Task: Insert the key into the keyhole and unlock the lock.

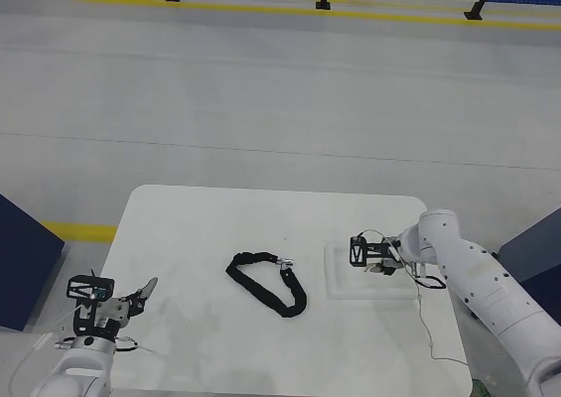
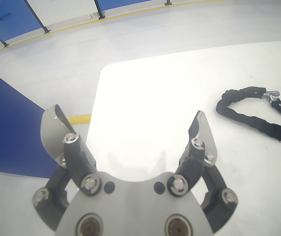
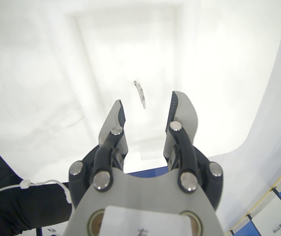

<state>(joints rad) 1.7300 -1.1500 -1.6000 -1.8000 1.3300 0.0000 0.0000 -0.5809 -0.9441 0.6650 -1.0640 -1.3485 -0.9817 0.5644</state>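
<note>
Right claw (image 3: 147, 101) half spread over the small metal key (image 3: 140, 95), key lying in a shallow white tray (image 1: 338, 286) on the desk (image 1: 210, 218) right side, left claw (image 2: 128, 111) wide apart at the left edge, black chain lock (image 1: 265, 283) lying mid-desk.

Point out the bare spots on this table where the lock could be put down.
Bare: the far strip of the table beyond the chain lock, and the patch between the left gripper and the chain lock. Crowded: the right side, where the right gripper hangs over the tray holding the key.
</note>
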